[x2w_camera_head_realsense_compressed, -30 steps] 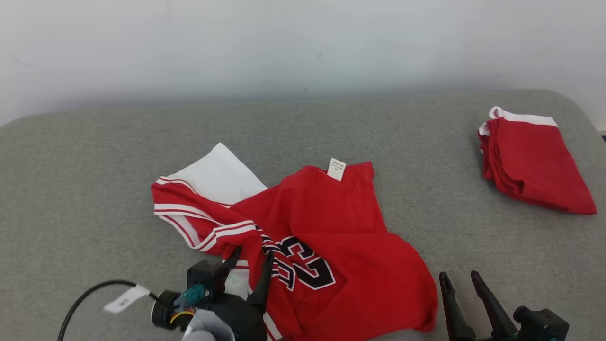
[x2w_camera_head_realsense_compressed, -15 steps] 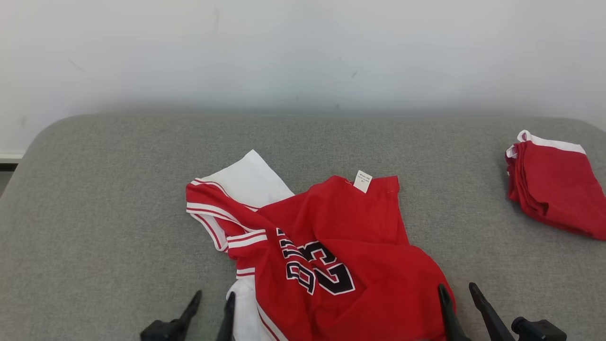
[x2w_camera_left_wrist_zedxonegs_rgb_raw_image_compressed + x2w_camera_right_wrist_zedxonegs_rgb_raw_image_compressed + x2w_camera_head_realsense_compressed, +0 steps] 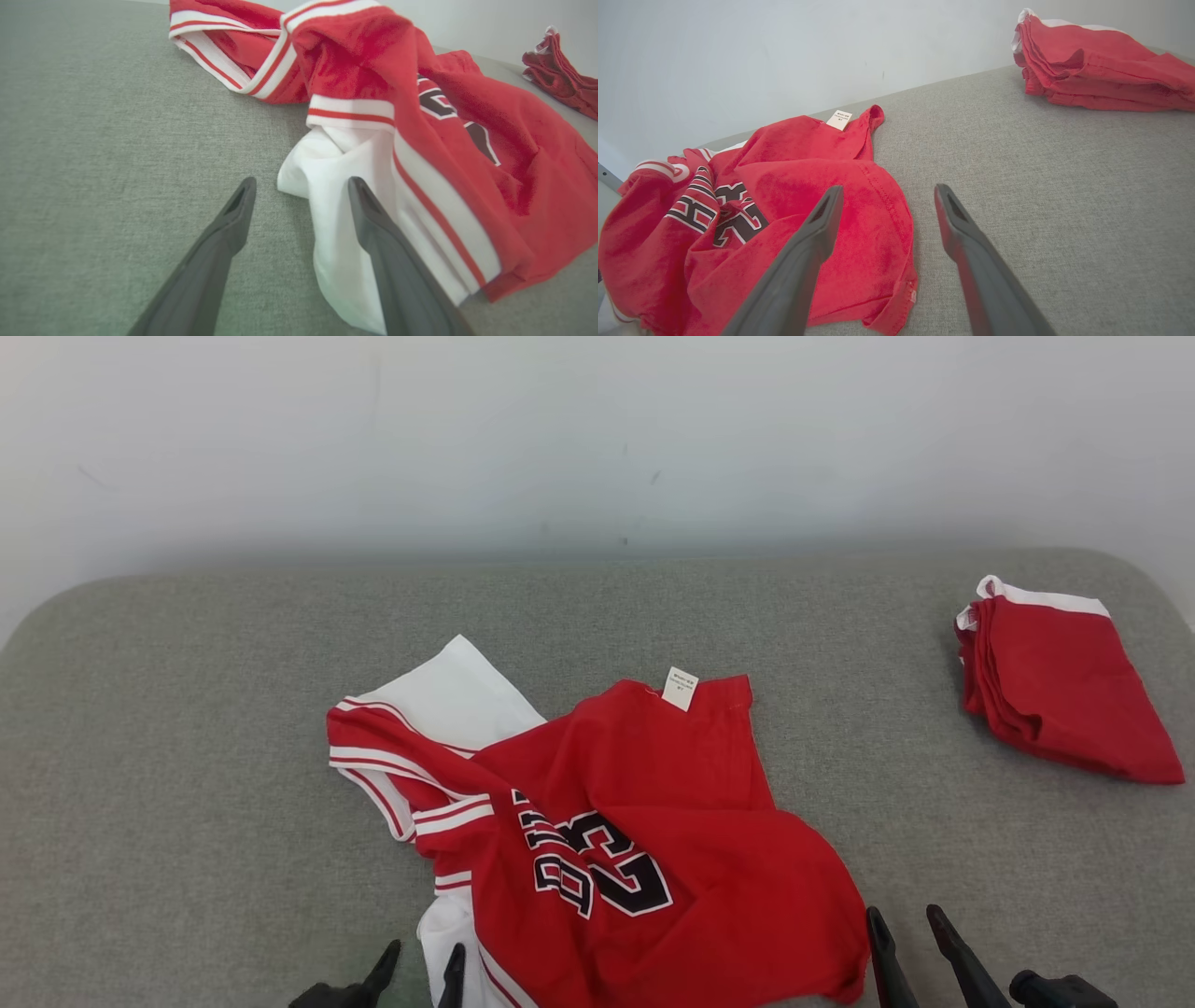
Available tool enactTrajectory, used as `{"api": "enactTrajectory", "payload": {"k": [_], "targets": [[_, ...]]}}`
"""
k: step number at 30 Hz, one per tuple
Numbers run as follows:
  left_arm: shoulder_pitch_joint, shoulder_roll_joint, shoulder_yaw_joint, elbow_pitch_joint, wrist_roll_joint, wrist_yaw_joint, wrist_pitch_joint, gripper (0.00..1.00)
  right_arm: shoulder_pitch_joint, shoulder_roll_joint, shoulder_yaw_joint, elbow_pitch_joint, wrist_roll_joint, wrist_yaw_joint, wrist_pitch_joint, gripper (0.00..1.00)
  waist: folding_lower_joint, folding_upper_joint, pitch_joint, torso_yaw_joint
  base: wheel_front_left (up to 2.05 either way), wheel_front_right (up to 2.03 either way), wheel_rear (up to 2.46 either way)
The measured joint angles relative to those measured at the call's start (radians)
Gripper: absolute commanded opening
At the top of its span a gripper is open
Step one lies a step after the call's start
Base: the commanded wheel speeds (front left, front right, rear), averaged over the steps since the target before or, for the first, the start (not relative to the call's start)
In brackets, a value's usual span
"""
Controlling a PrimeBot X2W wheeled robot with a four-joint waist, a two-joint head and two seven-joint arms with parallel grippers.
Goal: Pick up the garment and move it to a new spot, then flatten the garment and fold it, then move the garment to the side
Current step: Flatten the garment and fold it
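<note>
Dark left fingers (image 3: 219,242) are spread wide and empty: one tip is over the white panel (image 3: 336,200), the other over bare grey counter (image 3: 93,163), and contact with the cloth can't be told. Right fingers (image 3: 803,261) are also released and empty, one tip over the red hem corner (image 3: 887,261), the other over the counter. The red jersey (image 3: 653,803) lies crumpled at the near middle of the counter between both arms, number print (image 3: 597,863) up, striped sleeve folded over, tag (image 3: 681,688) at the far edge. Likely step is grabbing it to lift and spread, not yet begun. To do it well, pinch cloth at both near edges, white side left and red hem right, and go low enough to get fabric, not just graze it. Take few layers, since bunched folds will likely drag. Lift evenly and pull the hands apart so it opens flat. A folded red pile (image 3: 1055,691) sits well apart at the far right, so keep clear of it. Nothing here serves as a container, and both garments lie loose on the counter
</note>
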Motion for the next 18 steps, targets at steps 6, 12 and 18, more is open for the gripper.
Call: {"api": "enactTrajectory", "payload": {"k": [6, 12, 18], "targets": [[-0.055, -0.025, -0.044, 0.072, 0.007, -0.008, 0.0, 1.0, -0.002, -0.002, -0.002, 0.005, 0.0, 0.0, 0.0, 1.0, 0.0, 0.0, 0.009, -0.021, 0.0, 0.0, 0.0], [-0.086, -0.039, -0.06, 0.107, 0.018, -0.009, 0.0, 0.0, -0.001, -0.003, -0.016, 0.005, 0.0, 0.0, 0.0, 1.0, 0.0, 0.0, 0.007, -0.028, 0.0, 0.0, 0.0], [-0.054, -0.038, -0.022, 0.024, 0.049, 0.02, 0.0, 0.0, 0.016, 0.004, -0.028, -0.003, -0.001, 0.0, 0.0, 1.0, 0.0, 0.0, -0.004, 0.002, 0.0, 0.0, 0.0]]}}
